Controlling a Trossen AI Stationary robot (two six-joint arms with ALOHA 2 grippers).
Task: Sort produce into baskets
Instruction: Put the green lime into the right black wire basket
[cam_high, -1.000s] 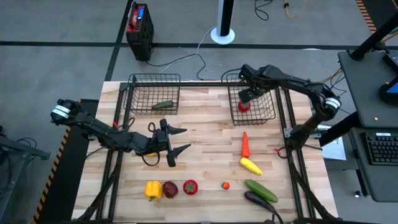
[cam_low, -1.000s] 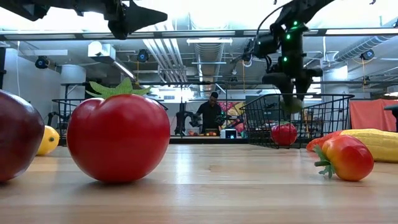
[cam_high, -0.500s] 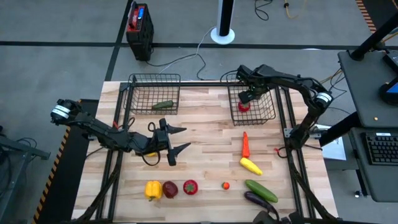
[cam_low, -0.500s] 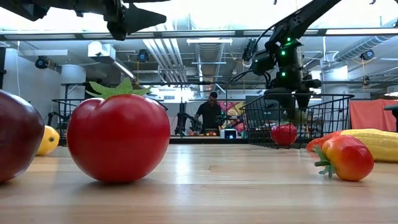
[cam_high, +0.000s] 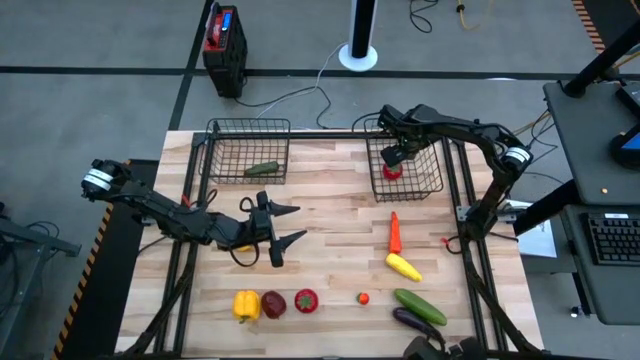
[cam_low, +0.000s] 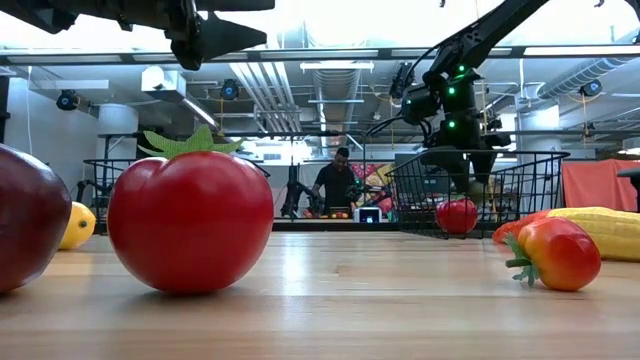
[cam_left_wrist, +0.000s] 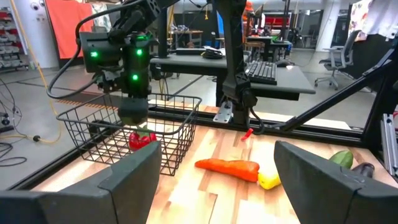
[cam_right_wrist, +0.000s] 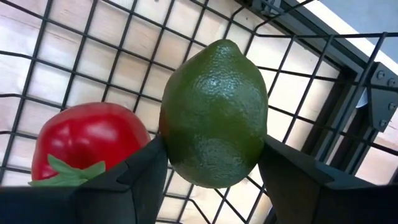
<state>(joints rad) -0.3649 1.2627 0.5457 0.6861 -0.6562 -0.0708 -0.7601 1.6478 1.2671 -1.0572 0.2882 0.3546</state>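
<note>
My right gripper (cam_high: 397, 153) hangs inside the top of the right black wire basket (cam_high: 432, 172), shut on a green lime (cam_right_wrist: 214, 112). A red tomato (cam_right_wrist: 90, 140) lies on that basket's floor, just beside and below the lime. The left basket (cam_high: 222, 150) holds one green cucumber (cam_high: 262, 169). My left gripper (cam_high: 290, 225) is open and level above the table's middle left, touching nothing. Loose produce lies along the near half: a carrot (cam_high: 395, 232), a yellow piece (cam_high: 403, 266), a cucumber (cam_high: 420, 306) and an eggplant (cam_high: 418, 322). My right gripper pinches the lime by its two opposite sides (cam_right_wrist: 171, 149) between the two fingers (cam_right_wrist: 140, 177). The fingers come from above, pointing steeply down. The lime hangs clear of the basket's mesh floor, its pointed end away from the gripper.
A yellow pepper (cam_high: 246, 304), a dark red piece (cam_high: 273, 304), a red tomato (cam_high: 306, 300) and a small orange one (cam_high: 363, 298) sit near the front edge. A red-and-black box (cam_high: 222, 45) stands on the floor beyond the table. A person (cam_low: 342, 180) shows far behind.
My right gripper has sunk toward the right basket with the lime, which stays between its fingers above the tomato.
</note>
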